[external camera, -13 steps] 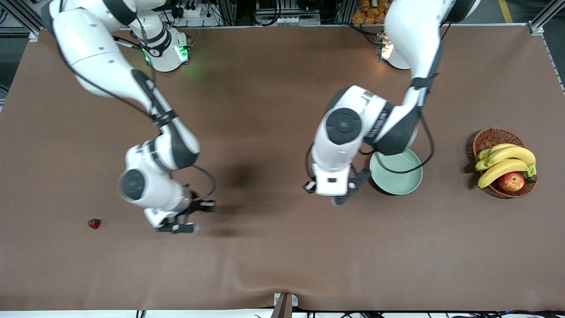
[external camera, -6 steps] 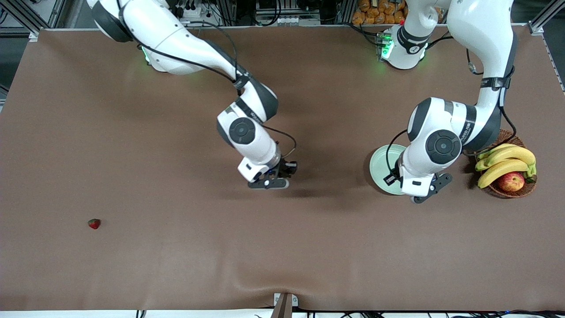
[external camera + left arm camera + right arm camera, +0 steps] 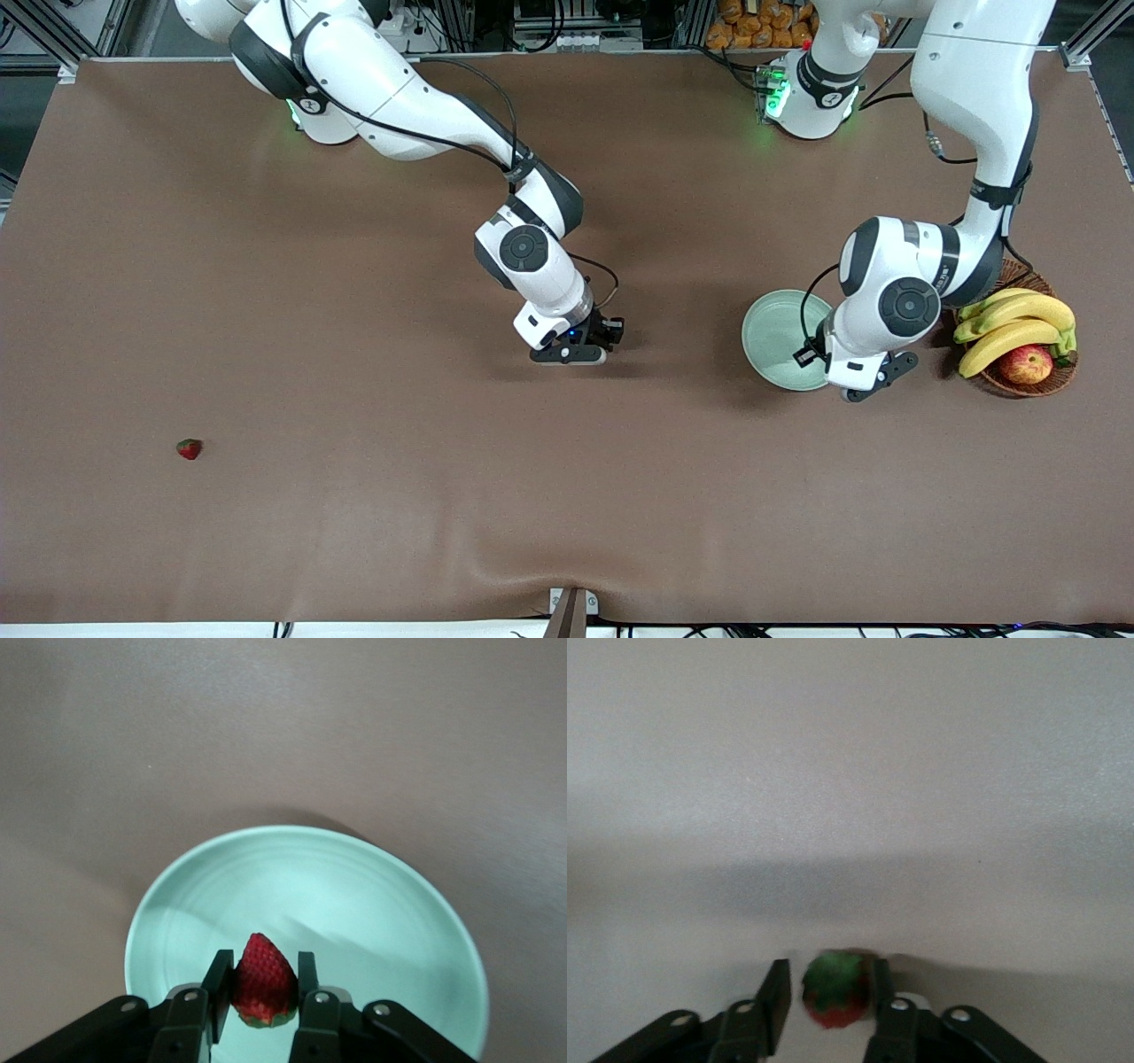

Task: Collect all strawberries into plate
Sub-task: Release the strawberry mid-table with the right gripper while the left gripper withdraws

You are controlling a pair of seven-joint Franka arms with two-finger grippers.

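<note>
the plate [image 3: 177, 895] is pale mint green. the strawberries [image 3: 263, 979] are red with green caps. the table [image 3: 354, 496] is plain brown.

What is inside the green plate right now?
The plate looks bare inside. The left gripper holds a strawberry over it. Its part beneath the gripper is hidden.

1. A wide table [image 3: 567, 496] covered in a plain brown mat carries everything; the mat lies smooth at the edge nearest the front camera.
2. A pale mint-green plate [image 3: 772, 341] rests flat on it toward the left arm's end.
3. A brown wicker basket [image 3: 992, 275] of bananas and an apple sits beside the plate, closer to that end.
4. A lone strawberry [image 3: 189, 448] lies toward the right arm's end, well apart from both.
</note>
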